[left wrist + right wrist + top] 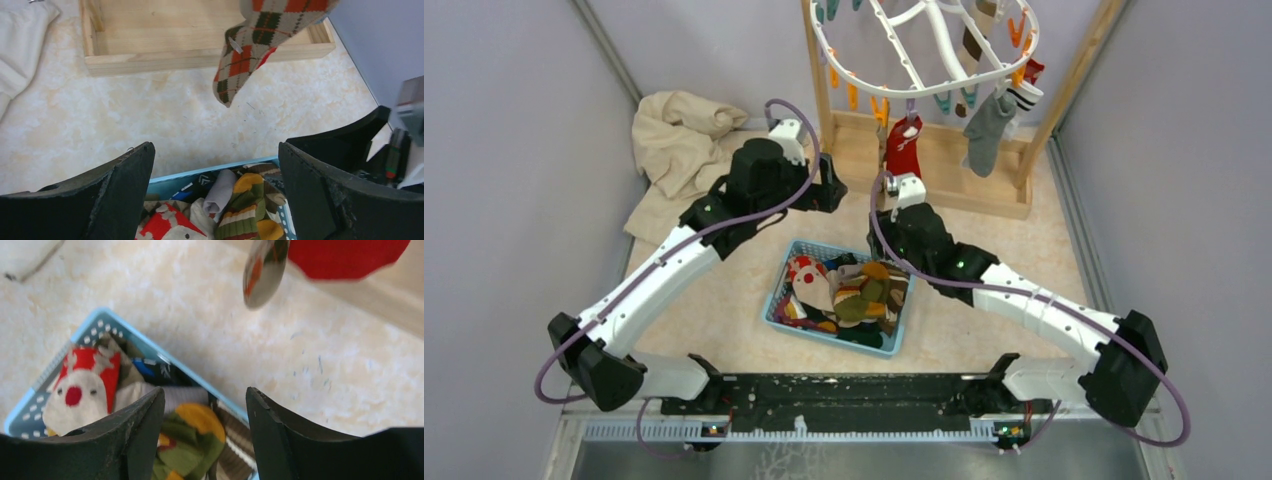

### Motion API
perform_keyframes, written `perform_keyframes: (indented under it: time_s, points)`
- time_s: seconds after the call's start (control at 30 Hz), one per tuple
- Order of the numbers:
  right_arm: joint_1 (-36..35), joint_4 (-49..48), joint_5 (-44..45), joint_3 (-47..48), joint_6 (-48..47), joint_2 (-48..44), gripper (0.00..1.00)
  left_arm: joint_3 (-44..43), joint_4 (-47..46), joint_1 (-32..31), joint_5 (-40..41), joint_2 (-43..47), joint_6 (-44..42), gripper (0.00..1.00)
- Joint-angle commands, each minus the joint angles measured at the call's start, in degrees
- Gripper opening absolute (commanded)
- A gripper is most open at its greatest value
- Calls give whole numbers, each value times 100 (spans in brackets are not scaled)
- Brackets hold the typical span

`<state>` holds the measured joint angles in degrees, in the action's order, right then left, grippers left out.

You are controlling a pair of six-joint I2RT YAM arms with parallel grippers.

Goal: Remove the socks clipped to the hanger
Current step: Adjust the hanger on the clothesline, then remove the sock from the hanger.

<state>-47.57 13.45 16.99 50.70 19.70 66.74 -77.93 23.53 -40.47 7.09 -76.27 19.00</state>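
My right pincer (205, 392) stands half spread and empty just under the red sock (902, 146), which hangs from a clip on the hanger (924, 90). My left pincer (215, 150) is spread wide near the basket (779, 285). The sock looks light, limp and stretchy (nothing stiff to push against), so I'd pinch its lower end and tug down.
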Motion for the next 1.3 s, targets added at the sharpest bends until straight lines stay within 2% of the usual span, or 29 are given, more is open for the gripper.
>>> perform_keyframes:
  time_s: [0.0, 0.2, 0.43, 0.97, 1.27]
  points:
    - [-39, -1121, 547, 445, -418, 196, 63, -16, -137, 531, -503, 238, -134, 99]
    - [-24, -2271, 1012, 435, -911, 802, 65, 138, -261, 971, -1055, 274, -242, 99]
    - [216, -2827, 1434, 929, -1096, 1512, 60, 319, -410, 1111, -1273, 293, -299, 99]
    - [743, -3208, 1286, 1280, -1285, 2091, 59, 432, -482, 1235, -1437, 287, -266, 99]
    - [758, -3432, 1190, 1330, -1291, 2472, 58, 432, -481, 1244, -1461, 276, -251, 99]
